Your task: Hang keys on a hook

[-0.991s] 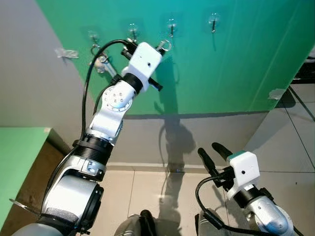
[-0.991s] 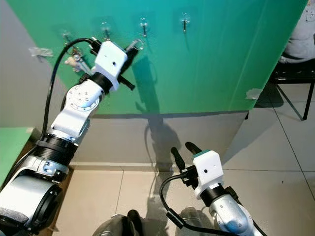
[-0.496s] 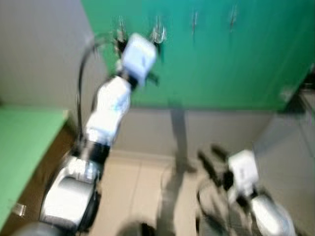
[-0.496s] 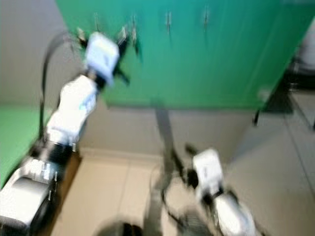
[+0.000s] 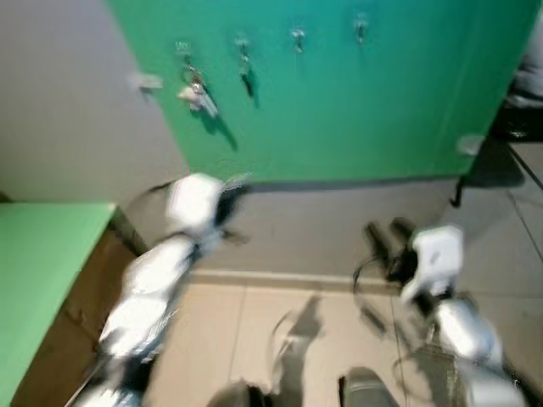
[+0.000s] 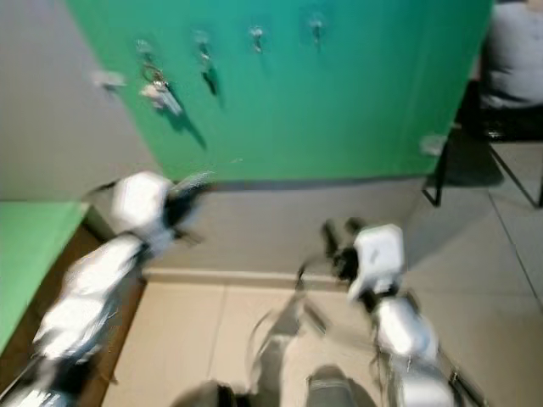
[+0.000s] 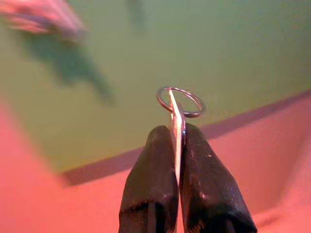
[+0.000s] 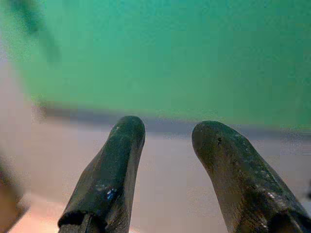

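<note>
Several small hooks run in a row along the top of the green wall panel. A bunch of keys hangs from the leftmost hook. My left gripper sits well below the hooks, in front of the grey strip under the panel. It is shut on a flat key with a metal ring, and its fingers pinch the blade. My right gripper is low on the right and open, with nothing between its fingers. Both eye views are blurred.
A green tabletop stands at the left, against the grey wall. A dark chair with a seated person is at the far right. A bit of tape sticks to the wall left of the hooks. Tiled floor lies below.
My left arm has dropped from hook height to the lower edge of the green panel, still holding the key and ring. The whole picture has shifted and blurred. The right gripper has moved at about the same height.
</note>
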Controlling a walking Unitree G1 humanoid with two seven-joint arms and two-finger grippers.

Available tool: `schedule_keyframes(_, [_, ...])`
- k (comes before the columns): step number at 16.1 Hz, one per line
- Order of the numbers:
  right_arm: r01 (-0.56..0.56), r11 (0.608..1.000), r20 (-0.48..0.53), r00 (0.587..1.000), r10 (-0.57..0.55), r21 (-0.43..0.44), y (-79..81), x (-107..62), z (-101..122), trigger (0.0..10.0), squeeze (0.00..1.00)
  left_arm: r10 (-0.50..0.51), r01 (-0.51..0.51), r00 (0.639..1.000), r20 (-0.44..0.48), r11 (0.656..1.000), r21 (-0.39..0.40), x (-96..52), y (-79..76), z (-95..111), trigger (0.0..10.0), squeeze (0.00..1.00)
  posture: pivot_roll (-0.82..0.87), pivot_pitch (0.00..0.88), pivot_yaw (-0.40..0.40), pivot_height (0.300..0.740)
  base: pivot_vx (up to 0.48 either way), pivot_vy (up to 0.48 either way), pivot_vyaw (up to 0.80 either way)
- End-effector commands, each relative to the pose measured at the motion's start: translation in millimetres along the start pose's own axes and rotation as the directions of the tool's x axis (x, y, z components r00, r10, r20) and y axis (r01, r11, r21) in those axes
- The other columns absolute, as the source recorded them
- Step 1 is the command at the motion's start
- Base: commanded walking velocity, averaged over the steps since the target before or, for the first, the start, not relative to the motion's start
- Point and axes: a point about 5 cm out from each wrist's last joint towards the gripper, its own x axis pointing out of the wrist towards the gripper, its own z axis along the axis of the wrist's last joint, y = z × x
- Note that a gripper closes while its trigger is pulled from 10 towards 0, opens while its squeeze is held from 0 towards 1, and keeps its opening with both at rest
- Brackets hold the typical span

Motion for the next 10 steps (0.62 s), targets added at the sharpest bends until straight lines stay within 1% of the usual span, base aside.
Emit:
schedule_keyframes(1, [0.02,0.998,-0.036,0.999,-0.018,0.054,1.1,2.1,-9.8,10.0,0.0,0.01,-0.013,0.999,0.047,0.998,0.055,-8.4,-0.1,7.6,0.0,0.0,-0.27,0.018,0.14,0.716,0.0,0.0,0.0])
schedule_keyframes(2, [0.018,0.998,-0.03,0.999,-0.016,0.068,1.0,8.6,-9.5,10.0,0.0,-0.018,0.018,1.0,-0.01,0.995,0.099,-26.8,-9.1,-10.0,0.0,0.0,-0.24,0.015,0.128,0.716,0.0,0.0,0.0])
schedule_keyframes(3, [0.007,0.997,-0.027,1.0,-0.005,0.076,3.1,12.7,-9.8,10.0,0.0,-0.005,0.004,0.999,-0.04,1.0,-0.005,-41.9,-18.4,-21.3,0.0,0.0,-0.23,0.014,0.116,0.716,0.0,0.0,0.0])
schedule_keyframes(4, [-0.004,0.995,-0.029,1.0,0.007,0.097,6.2,15.3,-12.4,10.0,0.0,0.043,-0.048,0.998,-0.05,0.993,-0.108,-49.7,-22.9,-24.2,0.0,0.0,-0.21,0.006,0.104,0.716,0.0,0.0,0.0])
schedule_keyframes(5, [-0.023,0.995,-0.03,0.999,0.026,0.102,11.3,17.9,-14.3,10.0,0.0,0.078,-0.083,0.996,-0.035,0.983,-0.164,-48.5,-23.4,-19.8,0.0,0.0,-0.2,0.01,0.092,0.716,0.0,0.0,0.0])
schedule_keyframes(6, [-0.039,0.994,-0.029,0.999,0.042,0.1,14.9,21.0,-15.2,10.0,0.0,0.093,-0.094,0.996,-0.013,0.981,-0.169,-42.7,-22.0,-15.8,0.0,0.0,-0.19,0.014,0.088,0.716,0.0,0.0,0.0])
schedule_keyframes(7, [-0.067,0.993,-0.022,0.997,0.069,0.096,20.8,25.0,-15.2,10.0,0.0,0.097,-0.098,0.995,-0.011,0.986,-0.134,-38.7,-20.5,-17.7,0.0,0.0,-0.19,0.018,0.086,0.716,0.0,0.0,0.0])
schedule_keyframes(8, [-0.085,0.992,-0.02,0.996,0.087,0.094,23.5,28.8,-15.1,10.0,0.0,0.082,-0.081,0.997,0.004,0.989,-0.125,-34.4,-23.7,-16.8,0.0,0.0,-0.2,0.034,0.071,0.716,0.0,0.0,0.0])
schedule_keyframes(9, [-0.089,0.992,-0.026,0.995,0.092,0.086,24.3,30.3,-16.0,10.0,0.0,0.028,-0.028,1.0,0.003,0.998,-0.063,-27.1,-30.9,-18.2,0.0,0.0,-0.21,0.042,0.063,0.716,0.0,0.0,0.0])
schedule_keyframes(10, [-0.092,0.993,-0.022,0.995,0.094,0.068,22.3,29.9,-14.5,10.0,0.0,0.015,-0.014,1.0,0.005,0.998,-0.068,-22.5,-35.3,-18.0,0.0,0.0,-0.23,0.046,0.061,0.716,0.0,0.0,0.0])
